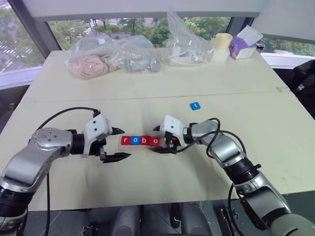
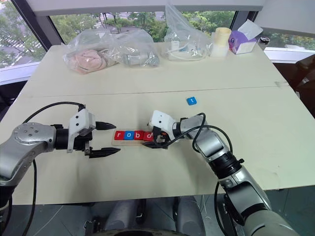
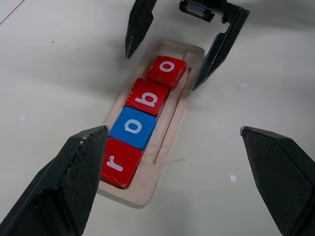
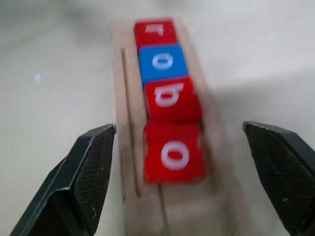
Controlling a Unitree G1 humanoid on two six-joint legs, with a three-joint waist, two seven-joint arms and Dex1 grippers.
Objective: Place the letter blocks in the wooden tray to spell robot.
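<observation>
The wooden tray (image 1: 140, 146) lies on the table in front of me, between my two grippers. Four letter blocks sit in it in a row: red r (image 3: 117, 168), blue o (image 3: 134, 127), red b (image 3: 148, 97) and red o (image 3: 168, 70). A blue t block (image 1: 195, 105) lies loose on the table, farther back and to the right. My left gripper (image 1: 127, 142) is open at the tray's r end with nothing between its fingers. My right gripper (image 4: 178, 125) is open at the other end, its fingers standing wide on either side of the last red o (image 4: 173, 153) without touching it.
Clear plastic bags (image 1: 110, 56) with soft items lie along the table's far edge, with another bag (image 1: 184, 42), a pale cup (image 1: 220, 46) and a purple tissue box (image 1: 243, 45) to their right. A seam (image 1: 147, 98) crosses the tabletop.
</observation>
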